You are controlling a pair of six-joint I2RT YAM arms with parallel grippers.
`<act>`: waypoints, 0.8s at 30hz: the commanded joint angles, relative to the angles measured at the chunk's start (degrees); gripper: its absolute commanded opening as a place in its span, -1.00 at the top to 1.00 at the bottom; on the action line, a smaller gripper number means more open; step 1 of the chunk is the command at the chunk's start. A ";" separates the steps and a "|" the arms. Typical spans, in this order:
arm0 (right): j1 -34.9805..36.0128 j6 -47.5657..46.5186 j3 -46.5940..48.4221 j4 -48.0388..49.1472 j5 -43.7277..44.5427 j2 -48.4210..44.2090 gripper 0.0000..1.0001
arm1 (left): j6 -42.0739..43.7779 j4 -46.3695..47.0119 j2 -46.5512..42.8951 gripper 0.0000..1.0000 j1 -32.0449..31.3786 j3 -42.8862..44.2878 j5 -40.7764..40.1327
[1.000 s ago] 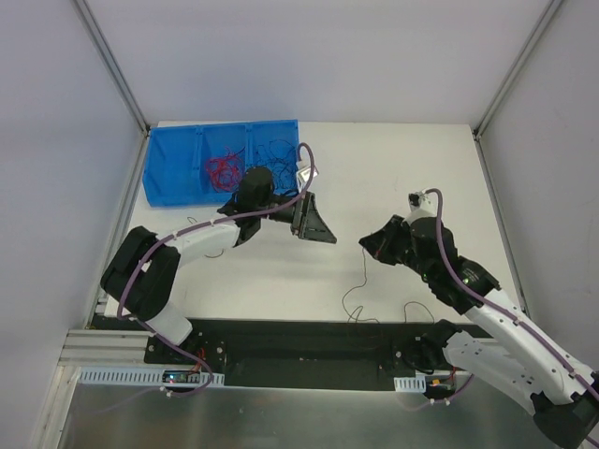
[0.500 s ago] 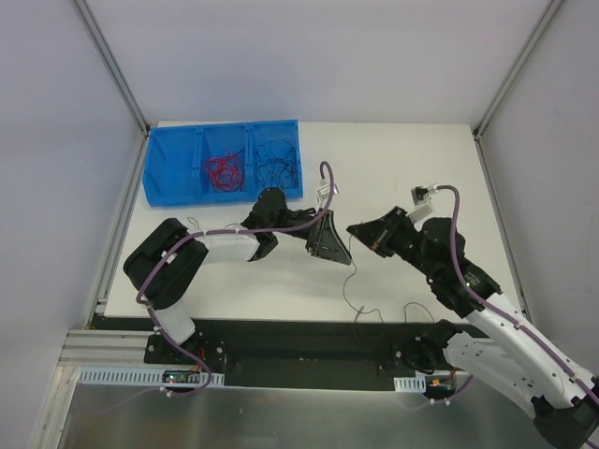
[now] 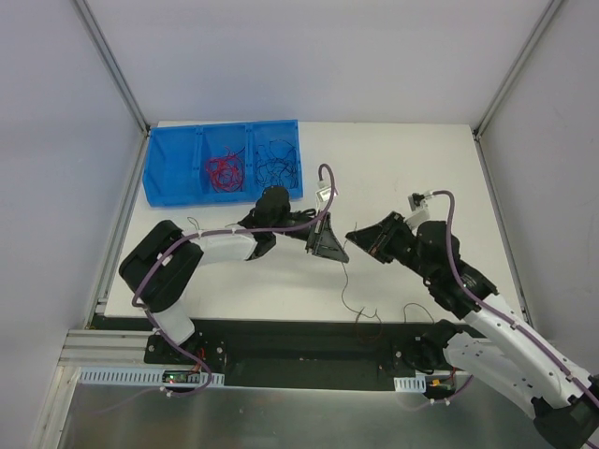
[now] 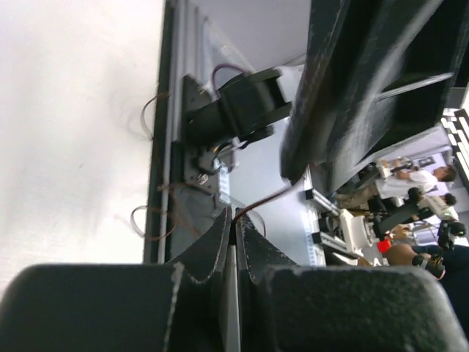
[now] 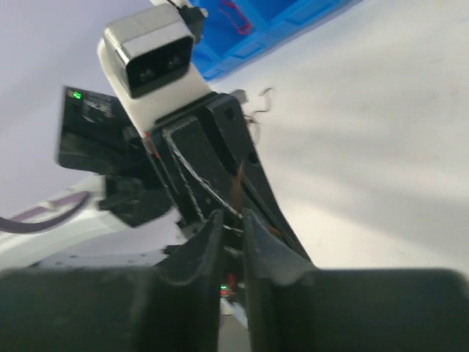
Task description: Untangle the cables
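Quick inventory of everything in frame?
bin: 1, blue, far-left corner of table, three compartments
red cables: 1 tangle, red, middle compartment
black cables: 1 tangle, black, right compartment
loose strands: 3, dark, one hangs from the grippers to the table's near edge, one by the left arm, one at the near edge on the right
table: 1, white
base plate: 1, black, near edge
left gripper: black, mid-table, shut on loose strand
right gripper: black, tip to tip with the left, strand in narrow gap, grip unclear
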 commanded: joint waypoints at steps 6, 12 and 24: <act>-0.51 -10.76 11.37 -42.95 18.88 -2.02 -0.64 | 24.00 -42.13 -7.38 1.00 6.22 8.68 -11.95; -0.51 0.14 2.59 -53.97 22.24 -0.44 -0.83 | 25.15 -43.47 -10.02 1.00 7.46 8.69 -13.72; -0.59 3.93 -9.20 -47.47 25.14 2.28 -0.31 | 25.86 -44.35 -10.11 1.00 7.46 8.95 -13.36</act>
